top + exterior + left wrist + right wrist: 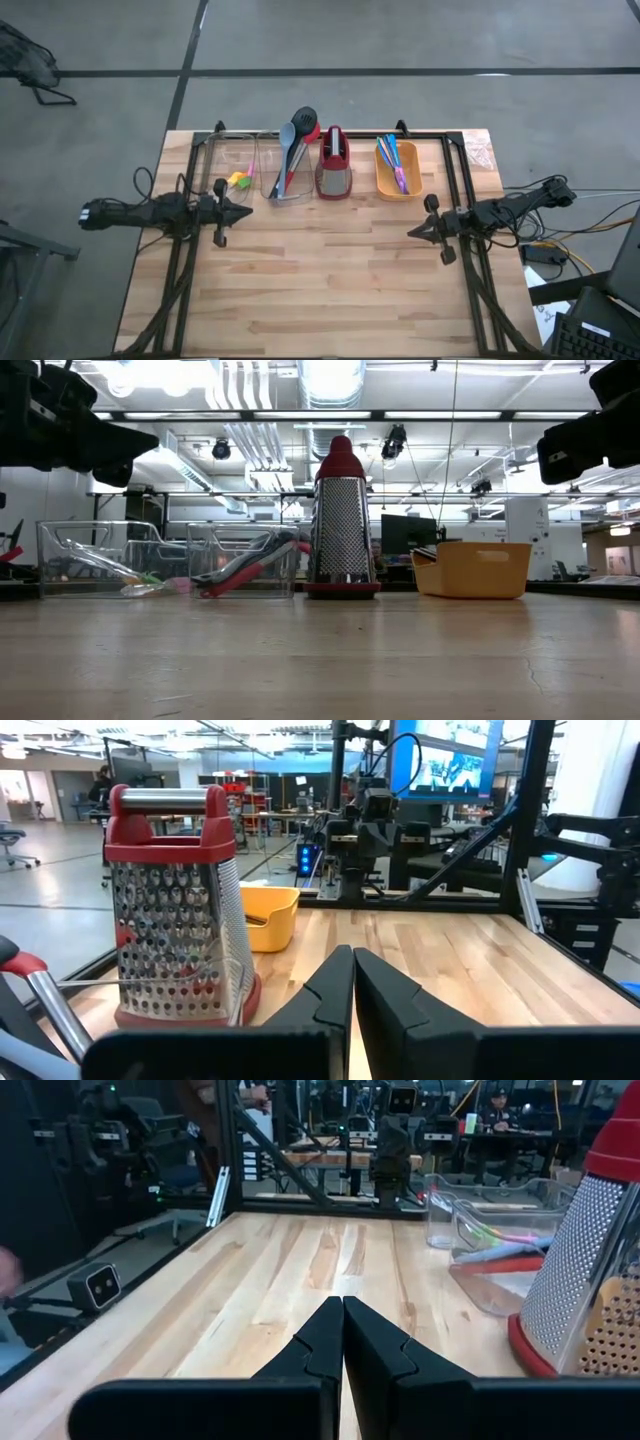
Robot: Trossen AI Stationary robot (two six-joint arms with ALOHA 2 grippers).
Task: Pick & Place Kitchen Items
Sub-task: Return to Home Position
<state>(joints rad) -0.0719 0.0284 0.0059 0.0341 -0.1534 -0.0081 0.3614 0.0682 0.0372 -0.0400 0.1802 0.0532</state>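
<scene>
While both my arms rest low over table, entry reads:
- Left gripper: fingers pressed together, nothing held, just beside left clear bin.
- Right gripper: fingers together, empty, well apart from orange bin.
- Small utensils: in left clear bin.
- Long spoons: in middle clear bin, heads past rim.
- Thin cutlery: in orange bin.
- Risk: careless left swing nudges bin; overhanging spoons could tip out.

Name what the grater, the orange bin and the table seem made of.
Grater: shiny perforated metal, likely steel, red plastic-looking handle and base. Orange bin: opaque matte plastic, seemingly. Table: pale wood planks with visible grain.
</scene>
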